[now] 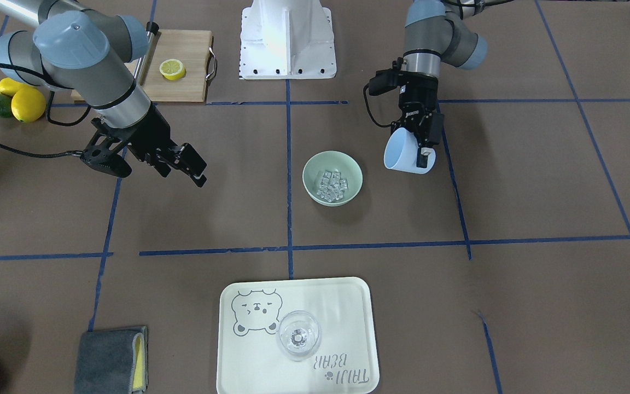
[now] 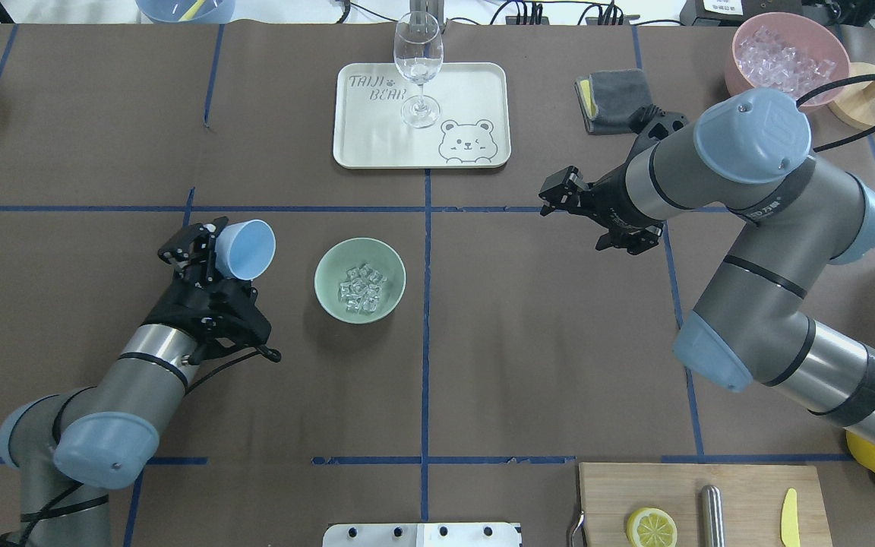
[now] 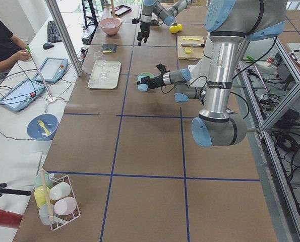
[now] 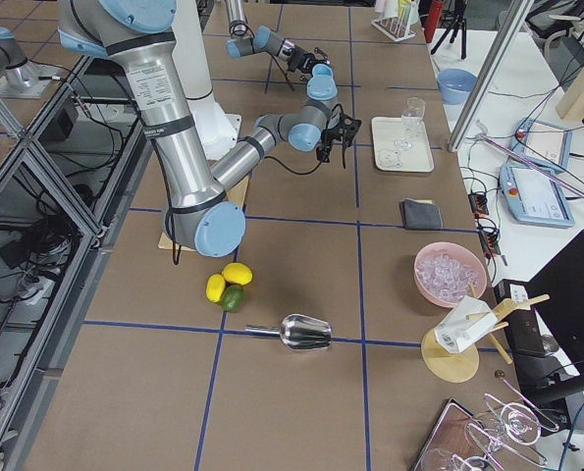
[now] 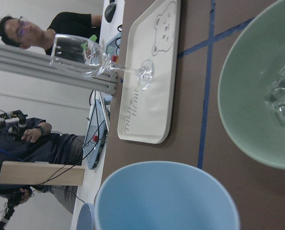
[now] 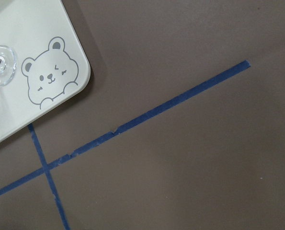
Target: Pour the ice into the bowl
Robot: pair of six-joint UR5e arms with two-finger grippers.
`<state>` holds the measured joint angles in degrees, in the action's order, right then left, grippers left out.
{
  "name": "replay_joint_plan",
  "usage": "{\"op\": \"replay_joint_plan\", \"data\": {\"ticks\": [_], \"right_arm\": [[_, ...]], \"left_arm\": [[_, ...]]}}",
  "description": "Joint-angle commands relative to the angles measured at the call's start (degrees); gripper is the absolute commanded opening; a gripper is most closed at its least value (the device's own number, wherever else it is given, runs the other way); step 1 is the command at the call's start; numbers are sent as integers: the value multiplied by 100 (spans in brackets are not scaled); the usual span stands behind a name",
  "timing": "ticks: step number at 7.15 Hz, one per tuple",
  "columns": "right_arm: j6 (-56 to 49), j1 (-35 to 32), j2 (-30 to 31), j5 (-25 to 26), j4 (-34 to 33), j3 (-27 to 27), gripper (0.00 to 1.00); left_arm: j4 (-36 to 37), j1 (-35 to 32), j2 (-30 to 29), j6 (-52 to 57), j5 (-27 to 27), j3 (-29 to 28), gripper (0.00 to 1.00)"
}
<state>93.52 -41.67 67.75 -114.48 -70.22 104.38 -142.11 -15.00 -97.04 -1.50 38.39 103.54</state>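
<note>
The mint-green bowl (image 2: 331, 267) (image 1: 310, 167) stands on the table left of the centre line, with the ice (image 2: 361, 289) (image 1: 332, 183) piled in it as clear cubes. My left gripper (image 2: 213, 243) (image 1: 421, 150) is closed around the body of a blue cup (image 2: 245, 248) (image 1: 402, 152). The cup hangs tilted beside the bowl, its mouth turned toward it. In the left wrist view the cup (image 5: 166, 201) looks empty, with the bowl (image 5: 247, 96) and ice (image 5: 282, 98) just beyond. My right gripper (image 2: 557, 191) (image 1: 193, 167) hovers open and empty, well away from the bowl.
A cream tray (image 2: 354, 148) with a wine glass (image 2: 417, 68) lies beyond the bowl. A pink tub of ice (image 2: 741, 64) and a grey cloth (image 2: 616, 99) sit far right. A cutting board (image 2: 741, 486) with a lemon half (image 2: 651, 526) is near my base. People sit past the table's end.
</note>
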Motion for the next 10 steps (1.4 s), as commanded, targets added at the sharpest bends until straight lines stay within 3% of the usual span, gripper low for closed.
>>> {"op": "replay_joint_plan", "data": {"ticks": [1, 4, 6, 8, 9, 10], "right_arm": [[0, 1, -7, -4, 0, 12, 100], [0, 1, 1, 5, 0, 21, 100], [0, 1, 19, 5, 0, 13, 100], [0, 1, 10, 13, 0, 47, 100], [0, 1, 10, 13, 0, 48, 100], [0, 1, 10, 13, 0, 56, 100]], "left_arm": [[-334, -3, 605, -2518, -295, 78, 0], [-352, 6, 1114, -4913, -227, 70, 0], [-510, 49, 1361, -6261, 166, 27, 0], [-684, 85, 1783, -7304, 142, -533, 0], [-1565, 85, 1924, -7451, 133, -588, 0], [-2017, 85, 2091, -7505, -224, -859, 0]]}}
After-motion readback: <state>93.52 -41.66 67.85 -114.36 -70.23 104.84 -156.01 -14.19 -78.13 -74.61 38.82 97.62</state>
